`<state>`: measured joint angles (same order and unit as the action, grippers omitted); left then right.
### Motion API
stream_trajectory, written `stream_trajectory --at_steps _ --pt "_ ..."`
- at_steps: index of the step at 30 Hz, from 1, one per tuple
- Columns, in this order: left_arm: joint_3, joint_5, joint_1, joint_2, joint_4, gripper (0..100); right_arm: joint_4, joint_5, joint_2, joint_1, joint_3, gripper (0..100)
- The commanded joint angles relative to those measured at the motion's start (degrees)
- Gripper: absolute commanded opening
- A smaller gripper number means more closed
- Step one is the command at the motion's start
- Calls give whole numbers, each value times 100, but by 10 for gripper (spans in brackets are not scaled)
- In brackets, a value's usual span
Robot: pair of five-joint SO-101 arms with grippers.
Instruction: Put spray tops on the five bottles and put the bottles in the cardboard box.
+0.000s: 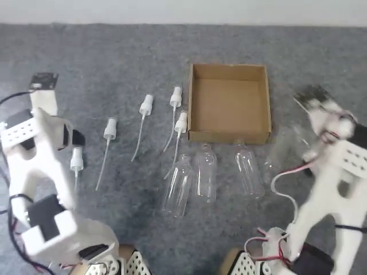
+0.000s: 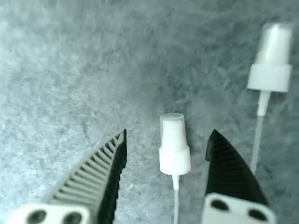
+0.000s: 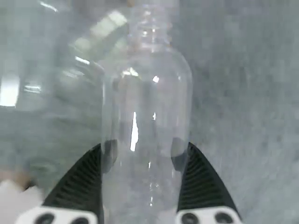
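At the left of the grey, felt-like carpet (image 1: 114,57) stood the white plastic left arm (image 1: 40,166). Its left gripper (image 2: 168,137) was spread wide, one ribbed grey finger and one ribbed black finger set either side of a small white plastic spray top (image 2: 174,149) without touching it. That top lay flat on the carpet, a capped cylinder over a wider collar with a thin translucent dip tube trailing from it. A second white spray top (image 2: 271,60) of the same shape lay just beyond. From above, three more white spray tops (image 1: 146,105) lay in a loose row towards the middle, the two nearest the box close together, their tubes slightly curved. Near the centre three clear plastic bottles (image 1: 205,172) lay on their sides, smooth, round-shouldered and uncapped, with threaded necks pointing at the box; the leftmost one was tilted and lay against its neighbour. Just behind them sat the square brown cardboard box (image 1: 229,136), open-topped with low matte walls, its near wall close to the bottle necks. To the right of the box, the right gripper (image 3: 145,149) was closed on a fourth clear round-shouldered bottle (image 3: 147,93), its black fingers pressed against both sides of the glossy body, and another clear shape (image 3: 51,74) beside it was too blurred to make out
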<state>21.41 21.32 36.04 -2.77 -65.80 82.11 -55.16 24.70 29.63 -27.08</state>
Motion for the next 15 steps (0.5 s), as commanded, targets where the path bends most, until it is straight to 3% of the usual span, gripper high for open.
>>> stream_trajectory --at_steps 1,11,15 --pt "-66 281 97 -246 -44 250 -1042 -325 75 813 -624 6" --pt "-31 545 97 -1204 316 245 -2167 -70 -1516 1376 -607 6" --pt "-31 580 105 -1407 466 184 -2413 -9 -1982 1455 -510 6"
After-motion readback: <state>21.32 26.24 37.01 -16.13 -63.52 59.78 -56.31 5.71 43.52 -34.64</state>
